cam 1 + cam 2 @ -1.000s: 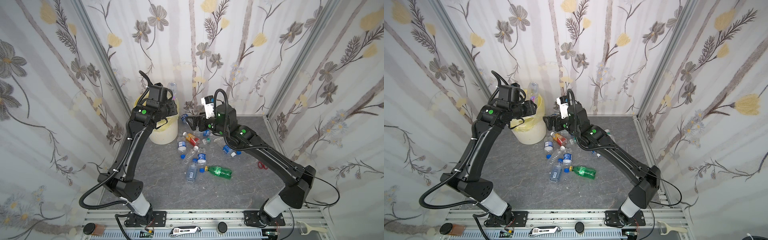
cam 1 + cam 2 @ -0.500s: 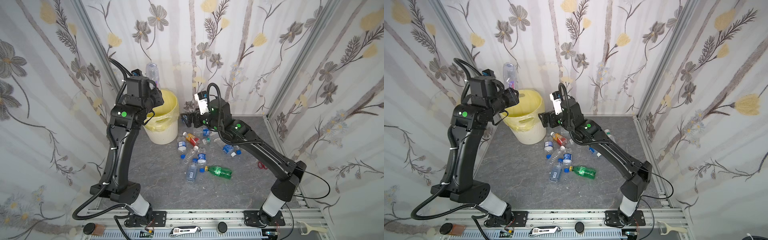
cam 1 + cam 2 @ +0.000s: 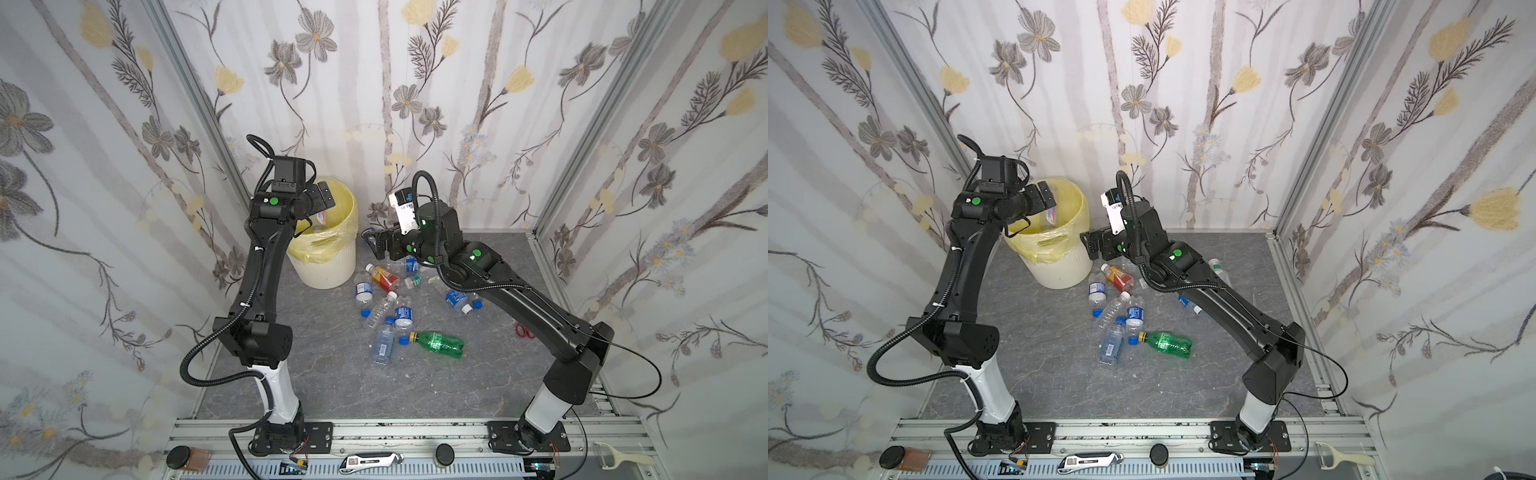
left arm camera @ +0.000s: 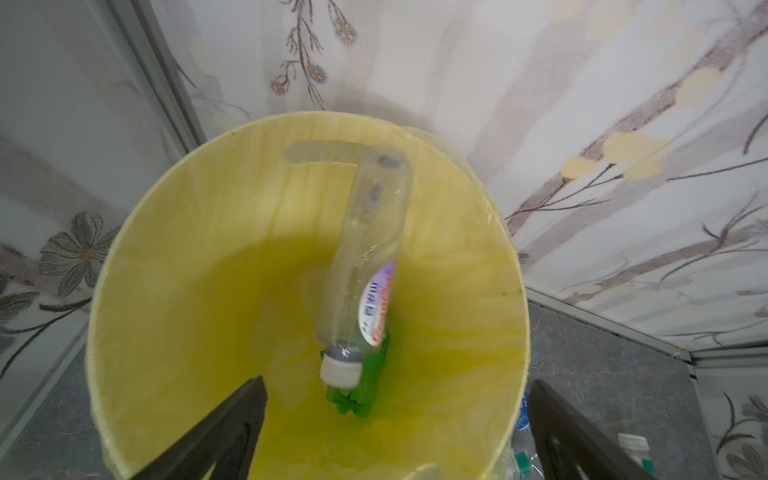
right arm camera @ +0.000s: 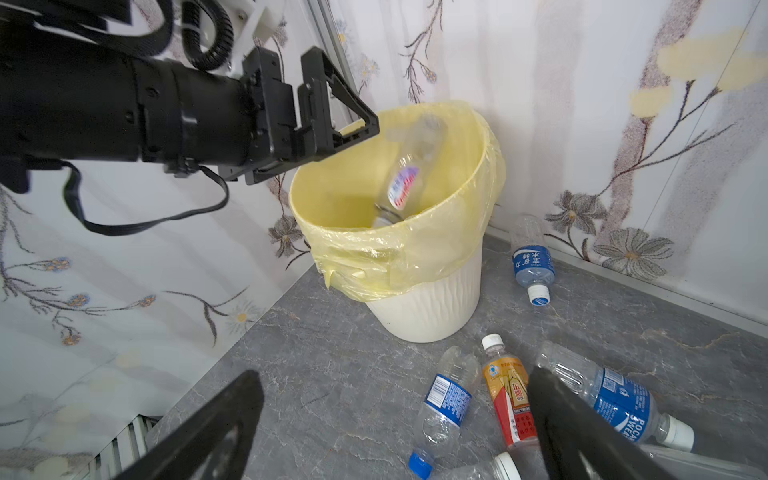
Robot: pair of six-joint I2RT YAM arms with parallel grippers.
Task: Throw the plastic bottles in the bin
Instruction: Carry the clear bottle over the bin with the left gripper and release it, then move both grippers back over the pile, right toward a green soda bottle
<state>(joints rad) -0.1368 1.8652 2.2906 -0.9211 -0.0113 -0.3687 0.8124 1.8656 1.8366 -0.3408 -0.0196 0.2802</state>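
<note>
The bin [image 3: 328,270] [image 3: 1063,272], cream-white and ribbed with a pale yellow liner, stands in the back left corner. My left gripper [image 3: 322,197] [image 4: 397,382] is open above its rim. A clear bottle [image 4: 365,257] [image 5: 409,174] with a white cap is dropping cap-down inside the bin, free of the jaws, above a green bottle [image 4: 361,395] at the bottom. My right gripper [image 3: 380,245] [image 5: 392,374] hangs open over the floor beside the bin, holding nothing. Plastic bottles lie on the floor: an orange-red labelled one [image 5: 509,399], blue-labelled ones [image 5: 446,401] and a green one [image 3: 438,344].
Another blue-labelled bottle [image 5: 534,259] lies against the back wall beside the bin. Blue caps [image 3: 365,313] sit on some of the bottles. Red scissors [image 3: 524,331] lie under my right arm. Flowered walls close in on three sides. A utility knife [image 3: 370,460] rests on the front rail.
My left gripper swung from a raised pose to over the bin and opened, letting go of the clear bottle, which now falls inside. The right arm barely shifted.
</note>
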